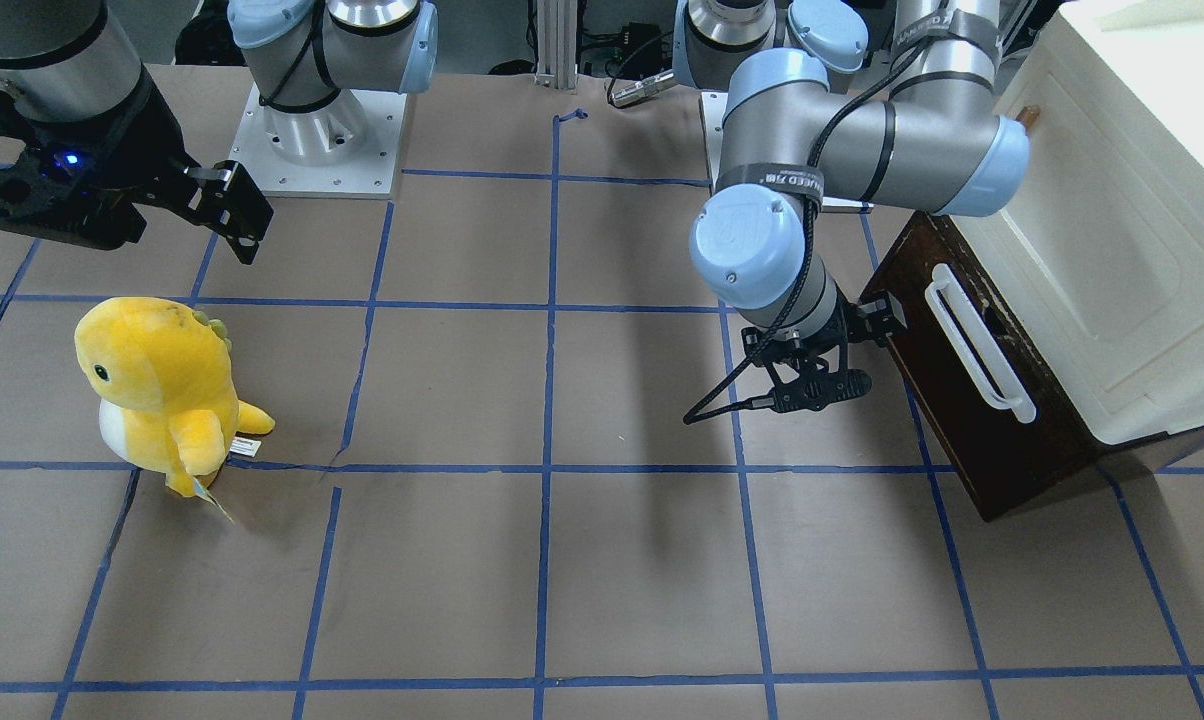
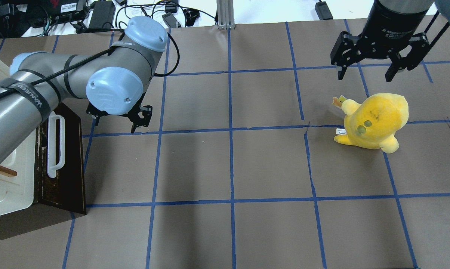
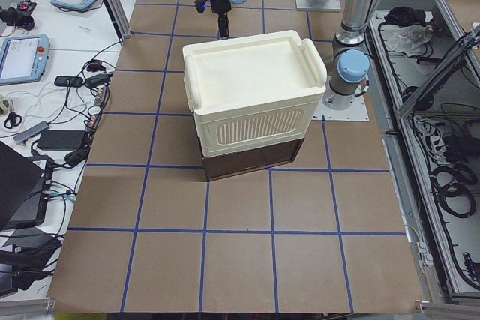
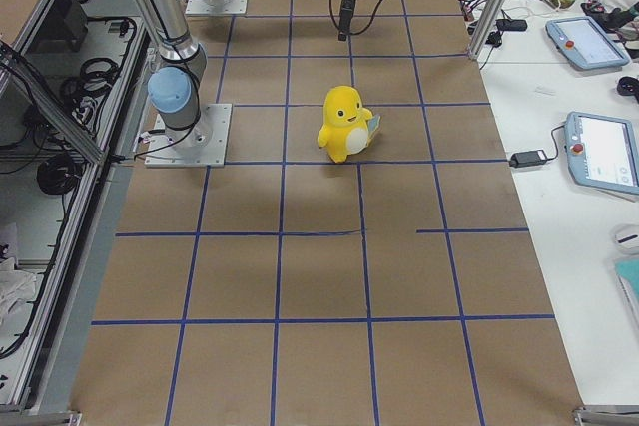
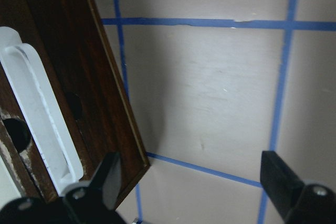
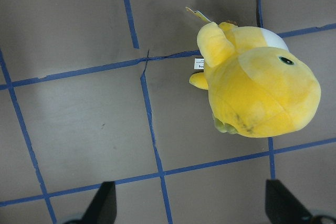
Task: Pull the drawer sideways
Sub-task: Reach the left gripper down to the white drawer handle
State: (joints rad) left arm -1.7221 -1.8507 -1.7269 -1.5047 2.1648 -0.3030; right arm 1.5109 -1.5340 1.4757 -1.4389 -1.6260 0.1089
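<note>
Brown paper covers the table (image 1: pixel 642 560), which is ruled into squares by blue tape lines (image 1: pixel 547 400). A white side bench (image 4: pixel 559 97) carrying teach pendants (image 4: pixel 604 152) and cables runs along one side of it.

We note a cream-white cabinet (image 3: pixel 251 103) at the table's end on the robot's left.

The left arm (image 2: pixel 60 86) reaches across the cabinet's top. It is bent at the elbow, and its wrist is turned down towards the tabletop. The right arm (image 1: pixel 62 60) hangs over the opposite half of the table with its wrist pointing straight down.

The drawer (image 1: pixel 947 420) sits at the foot of the cabinet, its dark brown wooden front facing the table's centre. We cannot tell how far out it stands.

A yellow plush toy (image 1: pixel 157 385) with a white belly stands upright on a tape line near the right arm.

The left gripper (image 5: pixel 191 174) hovers above the paper just beside the drawer front. Its fingers are spread wide and hold nothing. The right gripper (image 2: pixel 367 71) hangs above the table near the plush toy without touching it, and it too is spread wide and empty.

The long white bar handle (image 1: pixel 972 340) runs along the drawer front, apart from both left fingers.
</note>
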